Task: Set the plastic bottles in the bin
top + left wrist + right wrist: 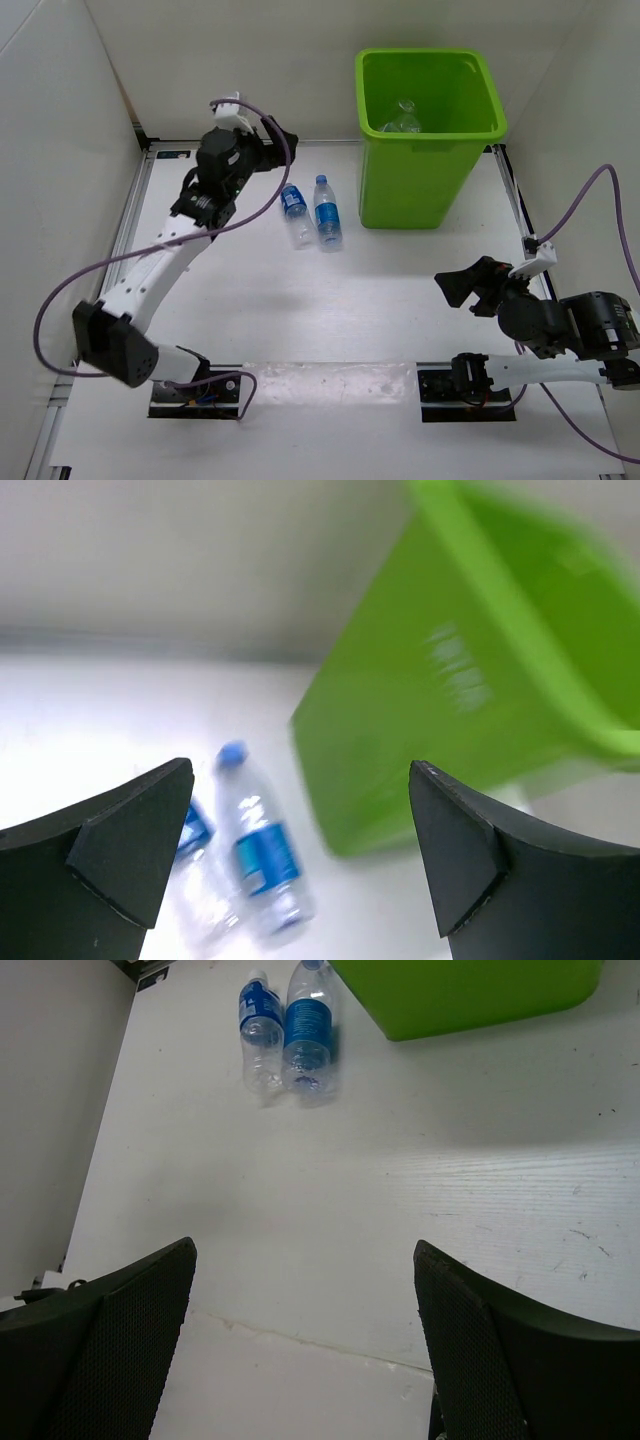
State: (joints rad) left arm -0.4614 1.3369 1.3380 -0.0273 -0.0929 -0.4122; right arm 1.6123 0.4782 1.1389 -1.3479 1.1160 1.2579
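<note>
Left claw (pixel 300 770) and right claw (pixel 304 1248) both gape wide, empty. The bottles (pixel 327 212) lie touching on the counter; grabbing one could roll its neighbour away.

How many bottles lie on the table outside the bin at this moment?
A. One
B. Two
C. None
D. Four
B: in the top view, two blue-labelled bottles lie side by side on the table, just left of the bin.

Overhead, two wrist views; bottles (pixel 327 212) shared
</note>
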